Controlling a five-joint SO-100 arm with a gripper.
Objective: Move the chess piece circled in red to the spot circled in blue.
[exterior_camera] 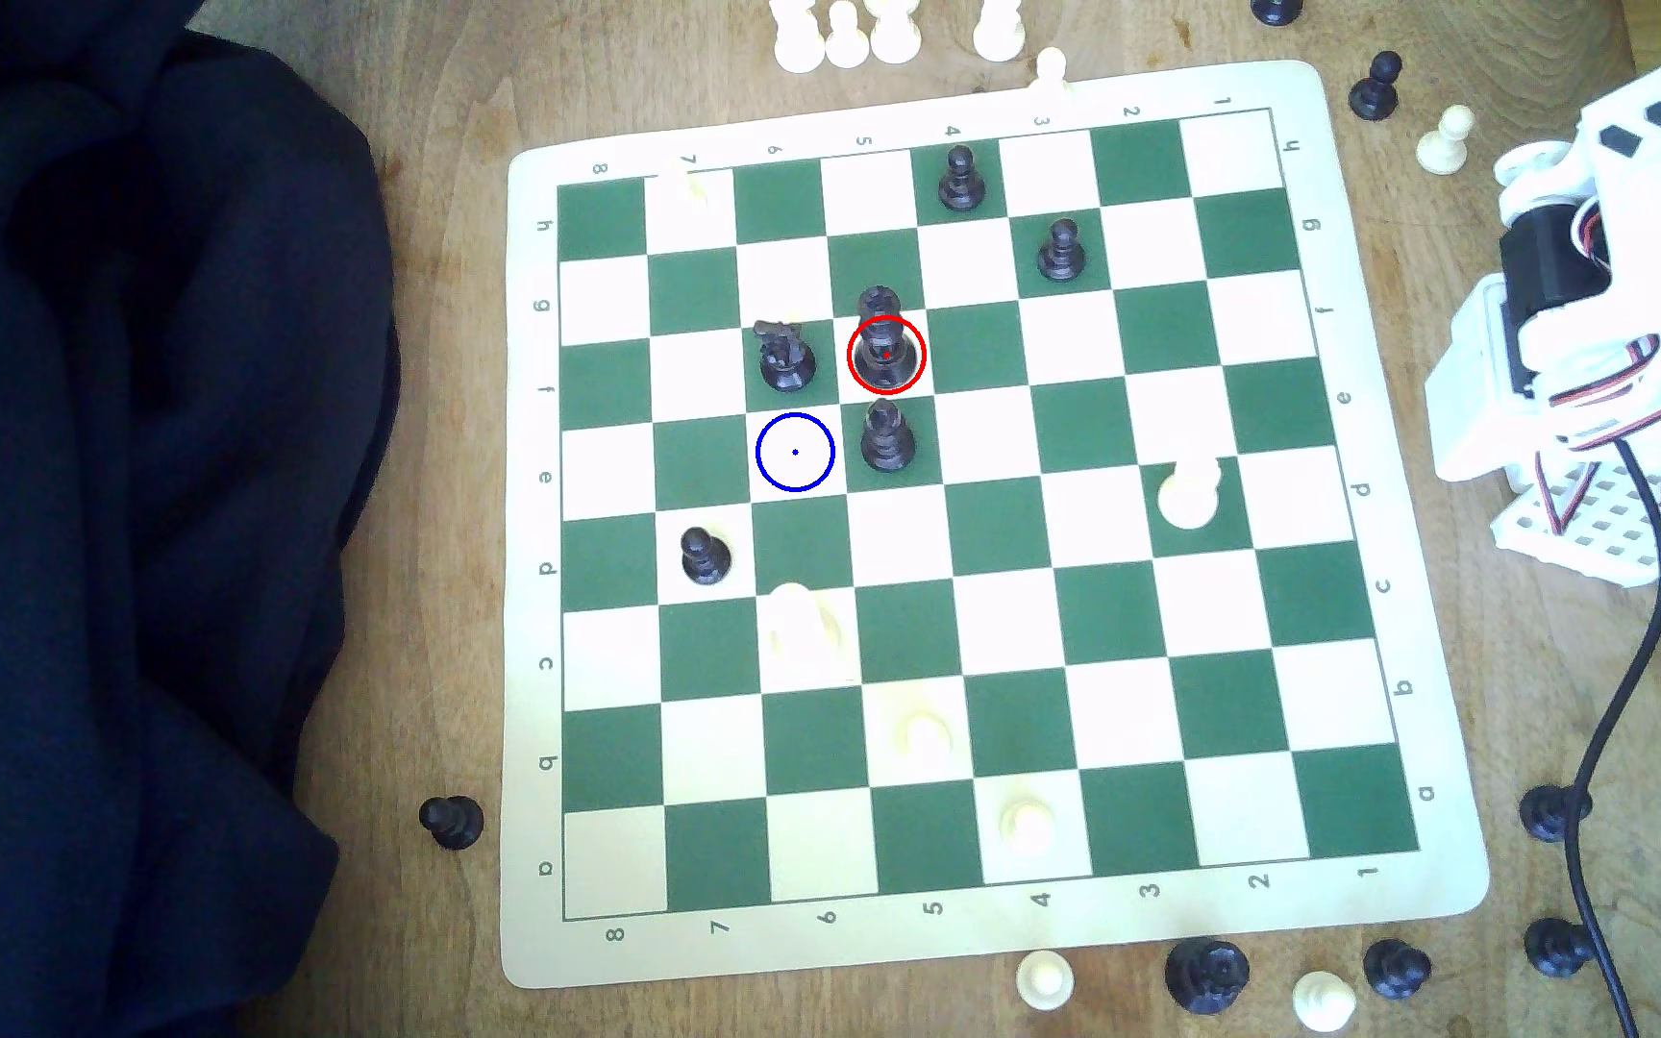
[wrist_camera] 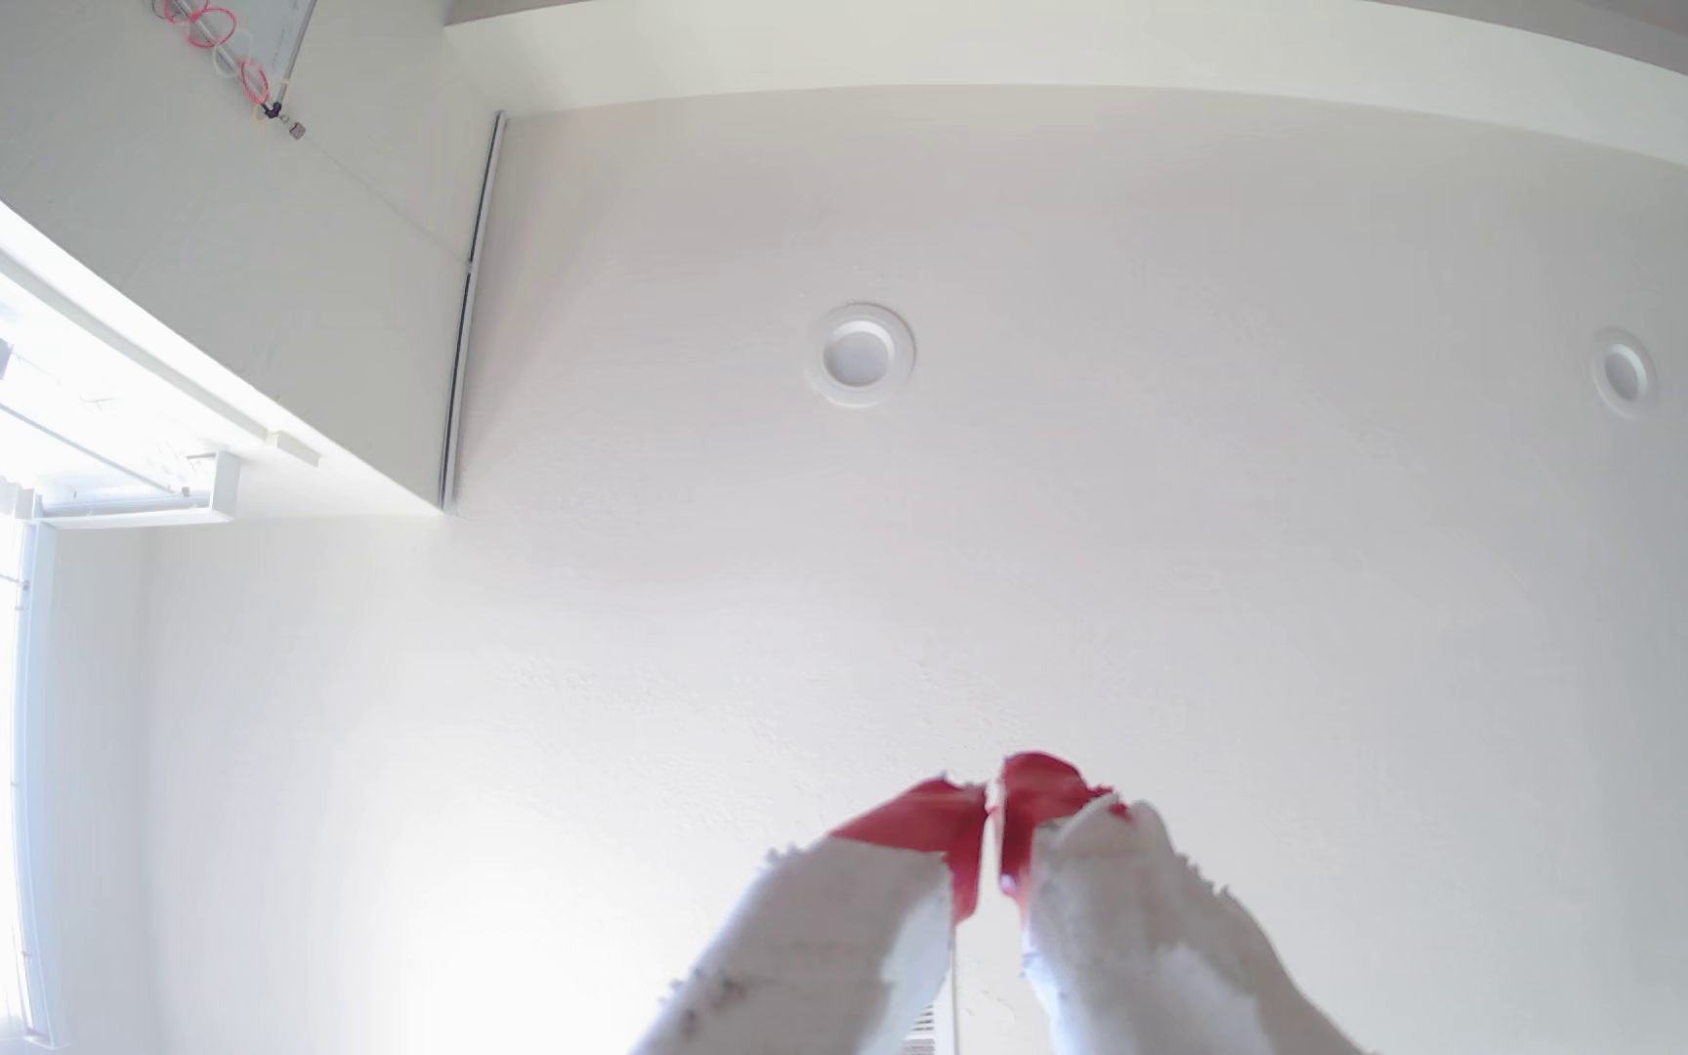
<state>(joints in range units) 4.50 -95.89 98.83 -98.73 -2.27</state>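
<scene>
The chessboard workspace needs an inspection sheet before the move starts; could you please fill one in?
Surface: green-and-cream chessboard mat lying on a wooden table.
Job's things: chess piece upright in the red ring; the spot is vacant, diagonally adjacent.
Clutter: black knight and black bishop border the spot; spare pieces lie off the mat.
Gripper: gripper points at the ceiling, red-tipped jaws together, holding nothing.
Cables: black cable trails beside the mat at the exterior view's right.
Surroundings: dark cloth at the exterior view's left.
</scene>
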